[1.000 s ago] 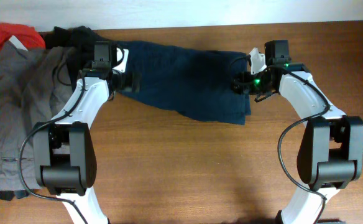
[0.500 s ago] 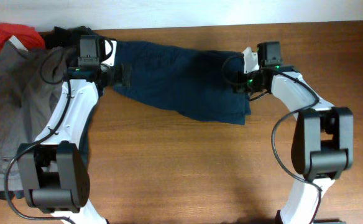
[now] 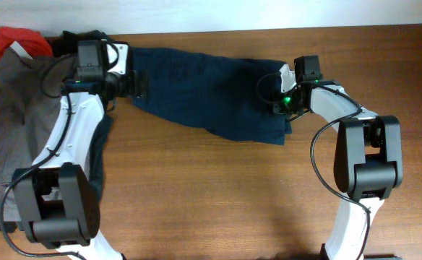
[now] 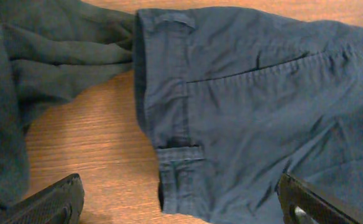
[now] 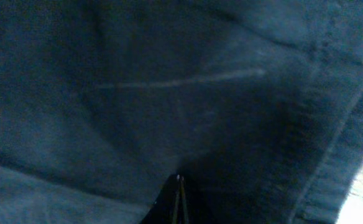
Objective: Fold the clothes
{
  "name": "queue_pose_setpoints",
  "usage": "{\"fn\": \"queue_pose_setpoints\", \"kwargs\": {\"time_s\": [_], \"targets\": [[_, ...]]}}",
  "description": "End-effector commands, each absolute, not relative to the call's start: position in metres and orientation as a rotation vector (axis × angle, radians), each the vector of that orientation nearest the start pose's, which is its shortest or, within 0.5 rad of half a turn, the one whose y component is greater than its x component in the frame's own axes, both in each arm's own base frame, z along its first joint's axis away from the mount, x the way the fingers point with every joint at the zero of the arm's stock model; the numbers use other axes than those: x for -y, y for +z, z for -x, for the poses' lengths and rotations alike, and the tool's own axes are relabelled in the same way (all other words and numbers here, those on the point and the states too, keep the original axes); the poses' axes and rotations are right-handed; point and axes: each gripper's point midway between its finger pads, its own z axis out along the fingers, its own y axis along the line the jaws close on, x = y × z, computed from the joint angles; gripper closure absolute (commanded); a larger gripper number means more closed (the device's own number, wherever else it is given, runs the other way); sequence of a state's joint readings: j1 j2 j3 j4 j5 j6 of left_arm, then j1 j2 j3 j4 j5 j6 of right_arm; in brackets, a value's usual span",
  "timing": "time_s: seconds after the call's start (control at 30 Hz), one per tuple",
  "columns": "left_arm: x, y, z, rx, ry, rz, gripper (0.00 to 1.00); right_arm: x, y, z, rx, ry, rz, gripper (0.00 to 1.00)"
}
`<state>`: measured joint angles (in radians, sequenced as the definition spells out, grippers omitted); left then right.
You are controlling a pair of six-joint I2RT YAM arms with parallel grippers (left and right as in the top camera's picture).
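The left gripper (image 4: 180,200) hangs with jaws wide apart, the waistband (image 4: 168,81) of the navy shorts (image 4: 262,106) just ahead of it. The right gripper (image 5: 178,190) has its tips together, with shorts cloth all around.

Of the left gripper (image 4: 180,190), only two fingertips (image 4: 54,199) in frame, cropped by the lower edge of the left wrist view; navy shorts (image 4: 250,106) running off its bottom and right edges, grey trousers (image 4: 38,68) off the left. Right wrist view filled with dark, blurred cloth; right gripper (image 5: 178,186) cut off at the bottom, any cloth pinched between its tips impossible to tell. From overhead, shorts' left end hidden under the left arm (image 3: 81,123), red piece (image 3: 19,40) and black piece (image 3: 77,40) partly buried.
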<state>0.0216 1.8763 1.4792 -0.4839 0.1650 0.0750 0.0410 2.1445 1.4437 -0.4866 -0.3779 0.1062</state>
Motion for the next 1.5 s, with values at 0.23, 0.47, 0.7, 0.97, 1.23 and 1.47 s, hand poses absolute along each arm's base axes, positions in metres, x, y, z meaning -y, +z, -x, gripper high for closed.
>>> {"fn": "queue_pose_setpoints", "kwargs": {"time_s": [0.23,0.47,0.7,0.97,1.23,1.47], "targets": [[0.025,0.14,-0.504,-2.411,-0.367,-0.197,0.01,-0.074,-0.017,-0.435,-2.92,0.503,-0.115,0.96],[0.026,0.101,-0.509,-2.469,-0.4,-0.191,0.01,-0.072,-0.021,-0.415,-3.003,0.495,-0.096,0.96],[0.012,0.077,-0.536,-2.416,-0.376,-0.172,0.01,-0.072,-0.026,-0.406,-3.03,0.495,-0.092,0.96],[0.014,0.058,-0.567,-2.381,-0.548,-0.193,0.01,-0.072,-0.028,-0.405,-3.028,0.494,-0.078,0.96],[0.027,0.05,-0.583,-2.372,-0.667,-0.225,0.01,-0.072,-0.028,-0.409,-3.013,0.494,-0.074,0.96],[0.027,0.043,-0.577,-2.402,-0.669,-0.238,0.02,-0.073,-0.027,-0.411,-3.002,0.495,-0.071,0.96]]}}
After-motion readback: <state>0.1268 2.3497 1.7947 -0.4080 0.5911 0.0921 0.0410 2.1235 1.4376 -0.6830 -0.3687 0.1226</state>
